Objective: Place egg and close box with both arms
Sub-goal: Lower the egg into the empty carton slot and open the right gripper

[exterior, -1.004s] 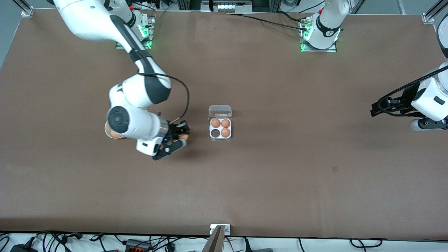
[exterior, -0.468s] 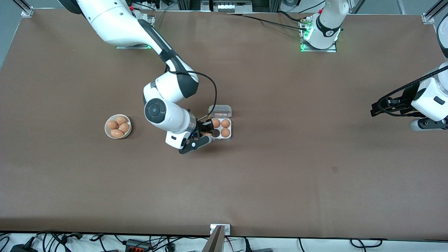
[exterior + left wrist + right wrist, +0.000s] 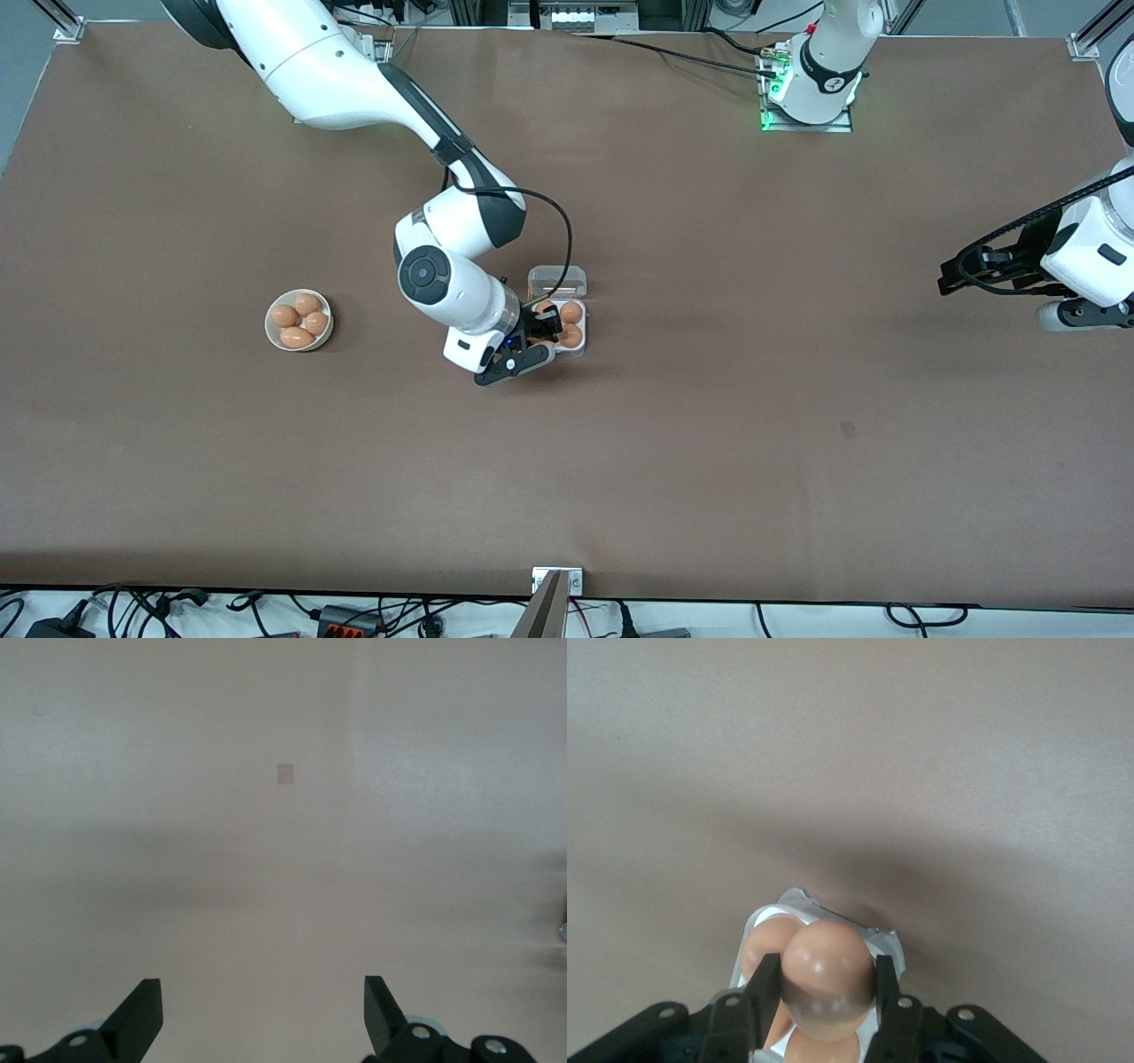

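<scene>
The clear four-cell box (image 3: 578, 349) stands mid-table with its lid (image 3: 576, 282) open, hinged back toward the robots' bases. Two eggs (image 3: 571, 313) show in its cells toward the left arm's end; the other two cells are hidden under the right hand. My right gripper (image 3: 542, 332) is over the box, shut on the egg (image 3: 824, 964). In the right wrist view the right gripper (image 3: 826, 976) holds that egg just above the box rim (image 3: 884, 942), with other eggs under it. My left gripper (image 3: 259, 1001) is open and empty, waiting at the left arm's end of the table (image 3: 952, 282).
A round white bowl (image 3: 270, 335) with several eggs stands toward the right arm's end of the table. A small dark mark (image 3: 848, 429) lies on the brown tabletop nearer the front camera; it also shows in the left wrist view (image 3: 284, 773).
My right gripper has carried the egg from beside the bowl across to over the box. The bowl, hidden a second ago, now shows. The left arm has not moved.
</scene>
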`<state>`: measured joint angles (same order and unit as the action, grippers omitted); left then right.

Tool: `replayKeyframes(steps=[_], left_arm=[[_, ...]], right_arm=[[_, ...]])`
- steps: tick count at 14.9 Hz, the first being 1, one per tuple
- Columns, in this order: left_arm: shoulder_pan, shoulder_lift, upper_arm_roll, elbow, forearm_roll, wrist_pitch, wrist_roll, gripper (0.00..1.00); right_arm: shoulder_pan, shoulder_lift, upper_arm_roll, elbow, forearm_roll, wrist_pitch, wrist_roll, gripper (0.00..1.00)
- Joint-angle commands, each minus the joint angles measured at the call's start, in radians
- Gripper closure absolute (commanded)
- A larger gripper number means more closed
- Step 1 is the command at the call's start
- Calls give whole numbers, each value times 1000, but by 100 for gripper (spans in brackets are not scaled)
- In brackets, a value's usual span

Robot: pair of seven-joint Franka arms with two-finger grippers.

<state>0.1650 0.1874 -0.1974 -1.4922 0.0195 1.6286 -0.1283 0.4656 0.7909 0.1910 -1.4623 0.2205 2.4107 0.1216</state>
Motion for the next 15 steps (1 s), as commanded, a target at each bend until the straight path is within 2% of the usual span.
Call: replayKeyframes(steps=[1,10,11,12,15], left_arm=[[5,-11,-2,4,-4,-4,26,0],[5,-11,-2,4,-4,-4,26,0],[5,-11,-2,3,-4,-4,26,0],[5,-11,-2,4,-4,-4,26,0],[5,-11,-2,4,-4,-4,26,0]], right_arm=[[18,-7,-7,-64,3,86,18,95],[18,-7,-7,-82,3,91,16,93],[18,-9,-8,-82,3,91,18,62],[18,-10,-10,-81,7,91,29,1],[15,-22,-10,-73,0,70,102,0]])
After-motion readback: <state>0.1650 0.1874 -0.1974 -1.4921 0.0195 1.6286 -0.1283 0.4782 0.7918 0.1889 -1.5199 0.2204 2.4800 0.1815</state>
